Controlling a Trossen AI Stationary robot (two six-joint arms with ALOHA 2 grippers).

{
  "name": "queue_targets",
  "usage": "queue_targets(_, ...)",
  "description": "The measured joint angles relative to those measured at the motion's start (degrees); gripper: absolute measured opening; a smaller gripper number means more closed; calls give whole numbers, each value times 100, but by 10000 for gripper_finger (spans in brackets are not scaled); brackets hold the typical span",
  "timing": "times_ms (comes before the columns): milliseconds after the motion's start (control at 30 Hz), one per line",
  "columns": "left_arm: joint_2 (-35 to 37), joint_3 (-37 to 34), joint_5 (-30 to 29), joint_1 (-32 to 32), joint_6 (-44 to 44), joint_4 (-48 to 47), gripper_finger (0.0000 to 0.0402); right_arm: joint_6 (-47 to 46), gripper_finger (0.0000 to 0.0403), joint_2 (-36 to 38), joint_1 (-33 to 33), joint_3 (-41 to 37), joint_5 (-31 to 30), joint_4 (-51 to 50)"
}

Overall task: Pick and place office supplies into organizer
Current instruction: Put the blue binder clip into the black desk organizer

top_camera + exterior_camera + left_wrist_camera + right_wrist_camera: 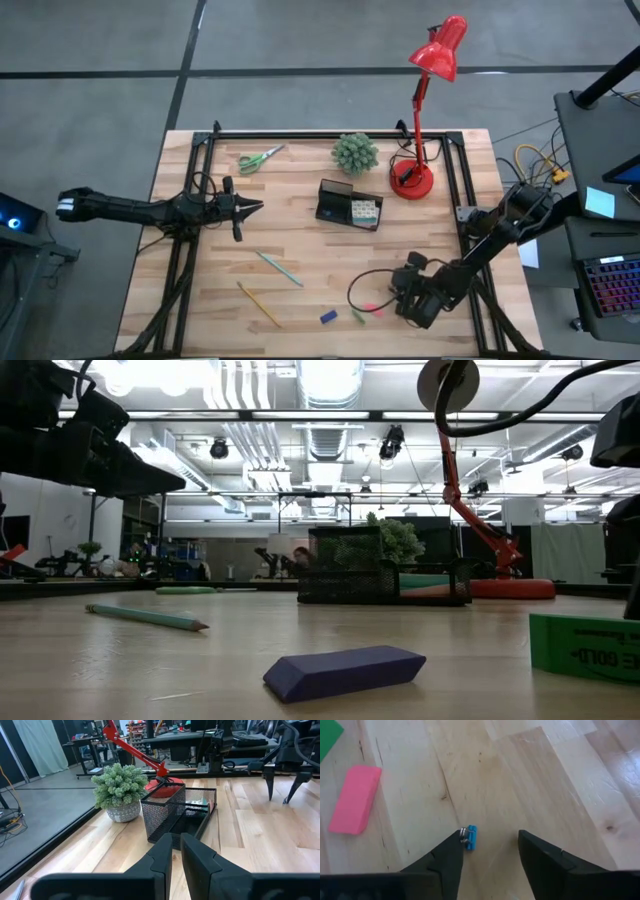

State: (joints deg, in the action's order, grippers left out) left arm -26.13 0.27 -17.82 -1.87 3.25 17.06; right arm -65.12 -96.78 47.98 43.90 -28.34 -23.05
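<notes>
The black mesh organizer (349,205) stands mid-table and holds a white dotted cube (364,211). Green-handled scissors (260,158) lie near the far edge. A teal pen (278,268), a yellow pencil (258,303) and blue (328,317), green (358,316) and pink (373,309) erasers lie near the near edge. My right gripper (489,845) is open, low over the table by the erasers. A tiny blue clip (470,837) lies between its fingers, close against one. My left gripper (250,207) hovers shut, left of the organizer. My right gripper comes slanting down from the table's right side, with one finger (452,852) right beside the blue clip's metal end (464,837). Whether that finger touches the clip I cannot tell. The clip lies flat on the wood.
A spiky green potted plant (355,153) and a red desk lamp (425,100) stand behind the organizer at the far edge. A black cable (365,285) loops in the air beside the right arm. Black frame rails (330,133) run along the table's edges.
</notes>
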Motion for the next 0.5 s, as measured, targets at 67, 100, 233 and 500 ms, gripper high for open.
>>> queue_targets(67,0,0,0,0,0,0,26,4,157,9,-35,0,91,-4)
queue_targets(100,0,0,-1,-1,-2,0,26,8,150,10,-47,0,119,-4)
queue_targets(233,0,0,-1,0,-9,0,26,163,121,16,-80,4,225,20)
queue_targets(500,0,0,0,0,-9,0,26,364,62,13,-84,2,408,139)
